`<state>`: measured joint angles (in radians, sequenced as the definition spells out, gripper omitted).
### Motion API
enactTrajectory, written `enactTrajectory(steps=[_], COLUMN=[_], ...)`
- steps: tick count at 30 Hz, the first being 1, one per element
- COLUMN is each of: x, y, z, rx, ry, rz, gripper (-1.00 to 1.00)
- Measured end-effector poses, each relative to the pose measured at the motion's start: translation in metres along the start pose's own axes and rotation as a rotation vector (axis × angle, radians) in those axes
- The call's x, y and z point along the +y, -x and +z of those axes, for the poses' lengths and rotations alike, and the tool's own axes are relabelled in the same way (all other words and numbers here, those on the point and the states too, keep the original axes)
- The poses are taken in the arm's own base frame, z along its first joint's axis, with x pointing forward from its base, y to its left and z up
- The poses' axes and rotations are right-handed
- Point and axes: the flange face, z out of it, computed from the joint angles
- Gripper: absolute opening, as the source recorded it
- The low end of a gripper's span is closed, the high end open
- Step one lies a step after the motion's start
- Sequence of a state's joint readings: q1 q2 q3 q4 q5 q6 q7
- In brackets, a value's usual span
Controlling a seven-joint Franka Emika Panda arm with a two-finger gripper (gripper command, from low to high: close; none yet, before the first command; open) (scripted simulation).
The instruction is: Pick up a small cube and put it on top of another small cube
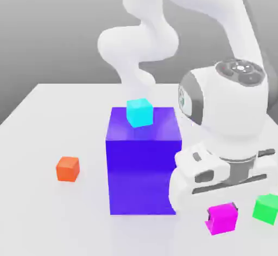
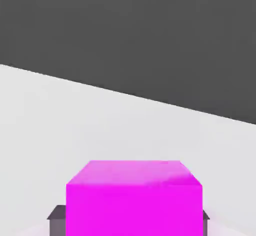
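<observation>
The small magenta-pink cube (image 1: 222,218) sits low near the table's front, at the exterior view's right. My gripper (image 1: 221,216) is straight above it and reaches down around it, with a dark finger against each side. In the hand view the magenta cube (image 2: 135,200) sits between the grey pads (image 2: 56,219), which lie flush against its two flanks. I cannot tell whether the cube rests on the table or hangs just above it. Another small cube, green (image 1: 266,208), stands just to the exterior view's right of it, apart from it.
A big blue-violet block (image 1: 142,162) stands close to the hand on the exterior view's left, with a small cyan cube (image 1: 140,112) on top. An orange-red small cube (image 1: 68,168) lies further left on the white table (image 1: 49,114).
</observation>
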<state>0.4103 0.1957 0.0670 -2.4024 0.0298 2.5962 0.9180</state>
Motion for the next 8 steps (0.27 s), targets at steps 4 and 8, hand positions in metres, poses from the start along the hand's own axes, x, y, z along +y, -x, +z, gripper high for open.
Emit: enactTrajectory(steps=[4, 8], x=[-0.042, -0.044], y=[0.085, 0.091], z=[0.041, 0.052], rx=[0.022, 0.022], ry=[0.014, 0.016], rz=[-0.089, -0.095], gripper=[-1.00, 1.00])
